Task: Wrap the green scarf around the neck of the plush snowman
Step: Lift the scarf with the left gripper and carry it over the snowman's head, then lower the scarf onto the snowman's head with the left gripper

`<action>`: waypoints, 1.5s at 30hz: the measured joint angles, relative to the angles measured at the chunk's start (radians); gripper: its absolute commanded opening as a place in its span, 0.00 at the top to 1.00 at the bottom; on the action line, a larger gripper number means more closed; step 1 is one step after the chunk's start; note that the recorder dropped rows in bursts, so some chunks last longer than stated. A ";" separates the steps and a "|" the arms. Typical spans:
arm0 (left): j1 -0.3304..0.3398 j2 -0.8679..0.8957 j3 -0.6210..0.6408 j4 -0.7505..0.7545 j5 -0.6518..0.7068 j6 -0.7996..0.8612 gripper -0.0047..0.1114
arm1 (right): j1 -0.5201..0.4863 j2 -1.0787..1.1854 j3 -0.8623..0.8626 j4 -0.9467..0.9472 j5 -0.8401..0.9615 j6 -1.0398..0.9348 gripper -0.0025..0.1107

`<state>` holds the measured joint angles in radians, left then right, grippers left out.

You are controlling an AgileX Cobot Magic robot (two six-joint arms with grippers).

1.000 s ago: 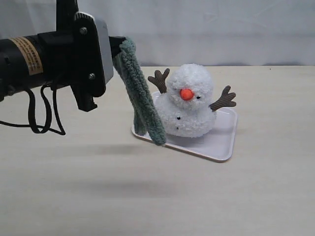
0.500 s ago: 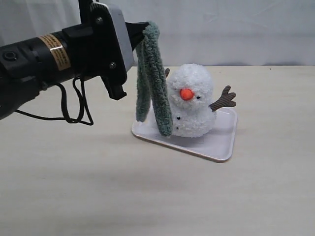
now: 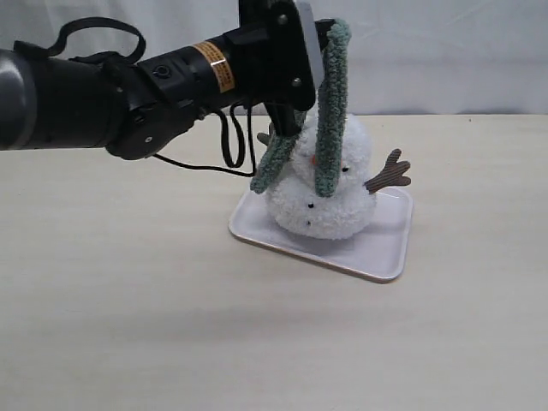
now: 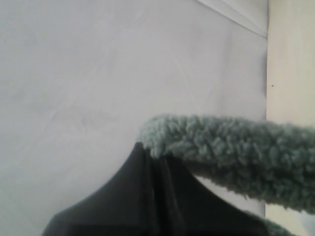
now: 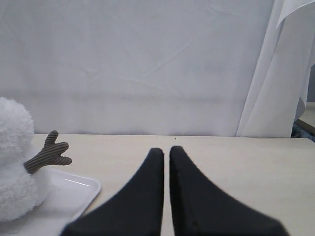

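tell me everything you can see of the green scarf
The green scarf is a long narrow strip of fuzzy grey-green fleece with rounded ends. It hangs folded over, pinched at the fold by the shut left hand above the plush snowman. One strand drops straight down across the snowman's face, hiding the nose; the other slants out beside its body. It is not yet wrapped around the snowman.

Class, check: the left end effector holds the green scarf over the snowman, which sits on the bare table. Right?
No: the plush snowman sits on a white tray, as the exterior view shows. The left end effector does hold the green scarf over it.
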<state>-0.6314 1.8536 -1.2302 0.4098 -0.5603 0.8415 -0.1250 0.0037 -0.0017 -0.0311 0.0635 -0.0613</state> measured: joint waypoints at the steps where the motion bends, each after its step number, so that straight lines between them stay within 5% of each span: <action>1: -0.010 0.026 -0.045 0.002 0.030 0.000 0.96 | 0.000 0.000 0.000 0.000 0.000 0.000 0.94; 16: -0.020 0.220 -0.137 0.004 0.130 0.000 0.94 | 0.000 0.000 0.000 0.000 0.000 0.000 0.94; 28: -0.020 0.240 -0.137 -0.001 0.052 0.000 0.45 | 0.000 0.000 0.000 0.000 0.000 0.000 0.94; 35: -0.043 0.233 -0.137 -0.176 0.078 0.000 0.45 | 0.000 0.000 0.000 0.000 0.000 0.000 0.94; 45: -0.058 0.157 -0.141 -0.349 0.373 0.000 0.45 | 0.000 0.000 0.000 0.000 0.000 0.000 0.94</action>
<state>-0.6891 2.0106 -1.3716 0.0612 -0.1876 0.8415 -0.1250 0.0037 -0.0017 -0.0311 0.0635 -0.0613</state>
